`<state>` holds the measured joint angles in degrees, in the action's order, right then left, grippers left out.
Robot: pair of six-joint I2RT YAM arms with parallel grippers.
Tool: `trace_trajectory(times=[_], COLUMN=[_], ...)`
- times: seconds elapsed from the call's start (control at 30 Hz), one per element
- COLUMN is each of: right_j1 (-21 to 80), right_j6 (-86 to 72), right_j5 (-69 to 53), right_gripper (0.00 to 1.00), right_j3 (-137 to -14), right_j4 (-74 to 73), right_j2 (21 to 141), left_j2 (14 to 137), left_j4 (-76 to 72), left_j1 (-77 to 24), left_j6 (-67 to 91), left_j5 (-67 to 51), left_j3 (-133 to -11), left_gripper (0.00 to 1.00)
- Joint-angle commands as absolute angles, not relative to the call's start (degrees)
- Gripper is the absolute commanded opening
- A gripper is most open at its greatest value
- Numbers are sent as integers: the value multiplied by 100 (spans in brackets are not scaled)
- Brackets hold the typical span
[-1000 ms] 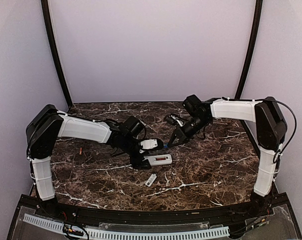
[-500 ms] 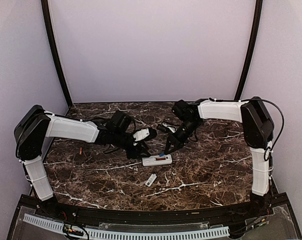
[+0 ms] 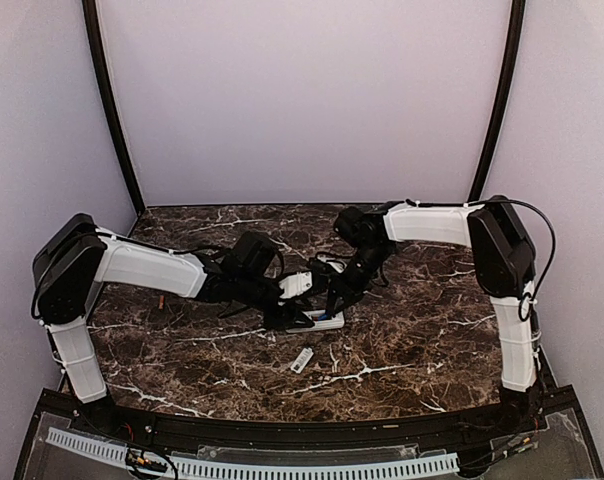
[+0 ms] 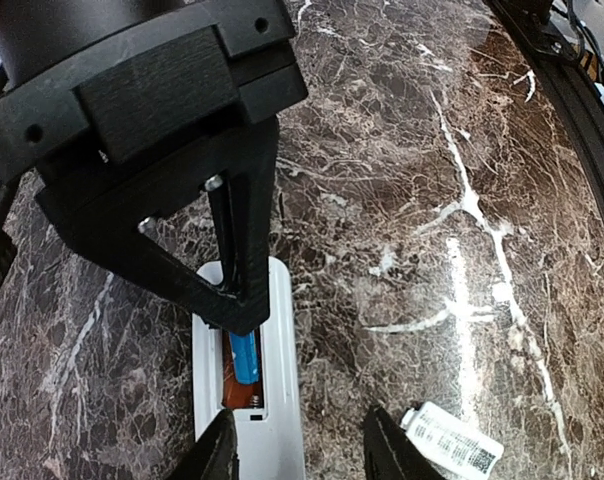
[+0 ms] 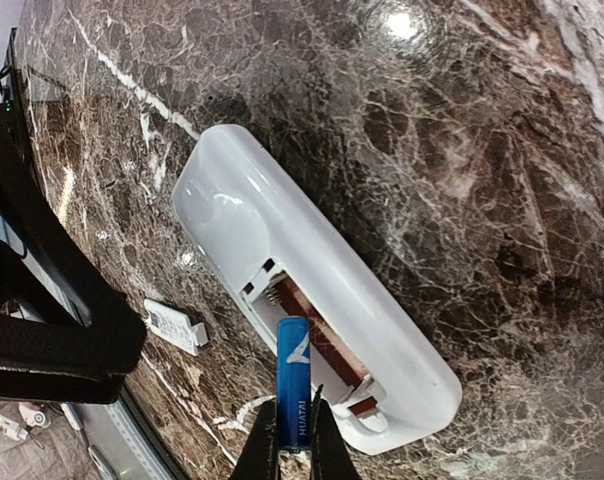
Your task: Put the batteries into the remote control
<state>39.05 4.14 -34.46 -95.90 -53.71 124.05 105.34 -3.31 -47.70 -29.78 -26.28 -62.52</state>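
Observation:
The white remote control (image 3: 325,321) lies back-up on the marble, its battery compartment (image 5: 317,345) uncovered. My right gripper (image 5: 290,445) is shut on a blue battery (image 5: 293,385), which it holds slanted over the compartment with its free end toward the spring end. In the left wrist view the same battery (image 4: 244,358) shows inside the opening, under the right gripper's black tip (image 4: 237,310). My left gripper (image 4: 302,455) stands open astride the remote control's (image 4: 280,410) near end. One finger overlaps the remote's edge and the other stands off from it.
The loose white battery cover (image 3: 302,360) with a printed label lies on the marble just in front of the remote, also visible as the cover (image 4: 452,440) beside my left fingers. A small reddish item (image 3: 162,300) lies far left. The table's black front rail (image 3: 282,430) runs below.
My right gripper has come down and left with the battery onto the remote's compartment. My left gripper has risen a little by the remote's left end, and its jaws have narrowed.

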Motion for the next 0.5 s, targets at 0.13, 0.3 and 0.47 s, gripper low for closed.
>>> trace_trajectory(times=[0.13, 0.3, 0.47], right_j1=[4043, 4051, 4051], right_j6=[514, 446, 310], right_j5=[-3543, -3593, -3662], right_gripper=[0, 0, 0], right_j3=[-9672, -9672, -9526], right_j4=[-5465, -5306, -5159], right_j2=[12581, 12660, 12658], left_j2=[10855, 11029, 11105], left_j4=[-620, -711, -827], left_j1=[-4951, -4974, -4999], left_j6=[-3082, -3028, -3040], left_j5=[-2234, -2067, -2018], left_j3=[-6073, -6119, -6124], left_gripper=[41, 41, 44])
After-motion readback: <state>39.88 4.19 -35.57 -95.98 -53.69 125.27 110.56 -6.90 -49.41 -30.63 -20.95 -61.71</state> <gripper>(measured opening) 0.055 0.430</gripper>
